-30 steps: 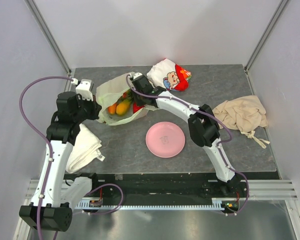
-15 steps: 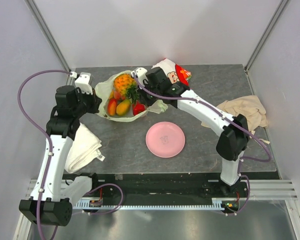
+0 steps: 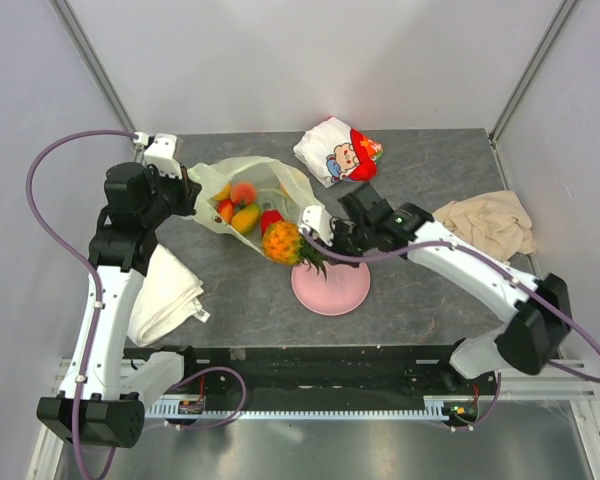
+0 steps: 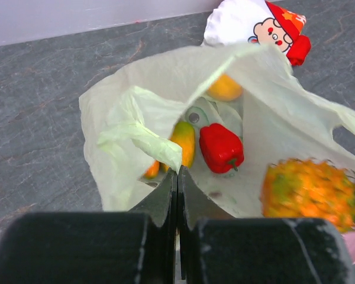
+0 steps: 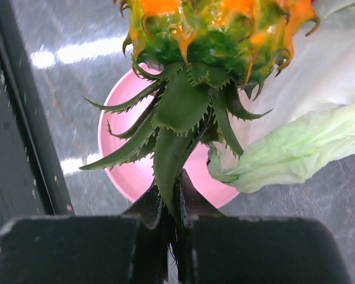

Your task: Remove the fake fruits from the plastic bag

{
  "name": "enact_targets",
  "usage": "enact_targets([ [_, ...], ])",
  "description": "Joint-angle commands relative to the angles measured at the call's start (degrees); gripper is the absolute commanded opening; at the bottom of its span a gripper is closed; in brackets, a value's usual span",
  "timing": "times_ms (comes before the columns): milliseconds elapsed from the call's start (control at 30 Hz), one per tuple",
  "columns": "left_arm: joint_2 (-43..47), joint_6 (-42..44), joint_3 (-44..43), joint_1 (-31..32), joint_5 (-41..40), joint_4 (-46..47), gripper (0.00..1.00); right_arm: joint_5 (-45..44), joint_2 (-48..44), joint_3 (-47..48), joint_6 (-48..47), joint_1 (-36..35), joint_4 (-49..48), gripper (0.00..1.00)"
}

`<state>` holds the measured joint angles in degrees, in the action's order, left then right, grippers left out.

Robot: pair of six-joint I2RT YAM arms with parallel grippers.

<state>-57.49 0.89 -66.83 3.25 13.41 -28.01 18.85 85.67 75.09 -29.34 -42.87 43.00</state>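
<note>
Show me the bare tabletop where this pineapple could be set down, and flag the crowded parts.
Bare table lies between the pink plate and the white towel; more between the cartoon pouch and beige cloth. Crowded around the plastic bag, where the pineapple hangs from the right gripper.

Mouth of plastic bag [image 3: 275,185] is spread toward the pink plate [image 3: 345,292]. Entry there is partly blocked by the pineapple [image 3: 281,241], hung from the right gripper [image 3: 318,250] just outside the mouth, its crown over the plate's far-left rim. The bag's left rim is taken up by the left gripper [image 3: 192,197], pinched onto it. Bare table is noted between plate and white towel [image 3: 165,290], and between plate and beige cloth [image 3: 485,225]. Cartoon pouch [image 3: 337,150] lies near the bag's far side.
</note>
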Motion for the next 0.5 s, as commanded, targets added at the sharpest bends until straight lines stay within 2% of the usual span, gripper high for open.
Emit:
enact_targets([
  [0, 0.6, 1.8, -1.1, -0.3, -1.0, 2.6, 0.02, 2.3, -8.8, -6.2, -10.6, 0.2, 1.5, 0.00],
  [167, 1.1, 2.2, -1.2, -0.3, -1.3, 2.3, 0.02, 0.9, -13.1, -13.6, -17.2, 0.2, -0.6, 0.00],
  [300, 0.9, 3.4, -1.3, -0.3, 2.1, 1.3, 0.02, -5.7, -20.5, -20.5, -12.9, 0.2, -14.7, 0.00],
  [333, 1.1, 3.2, -1.0, -0.3, 2.8, 1.1, 0.02, -6.3, -20.5, -20.2, -11.3, 0.2, -17.7, 0.00],
  [467, 2.1, 2.4, 0.5, -0.3, 3.3, 0.9, 0.02, -6.2, -18.4, -14.8, -6.0, 0.2, -18.2, 0.00],
])
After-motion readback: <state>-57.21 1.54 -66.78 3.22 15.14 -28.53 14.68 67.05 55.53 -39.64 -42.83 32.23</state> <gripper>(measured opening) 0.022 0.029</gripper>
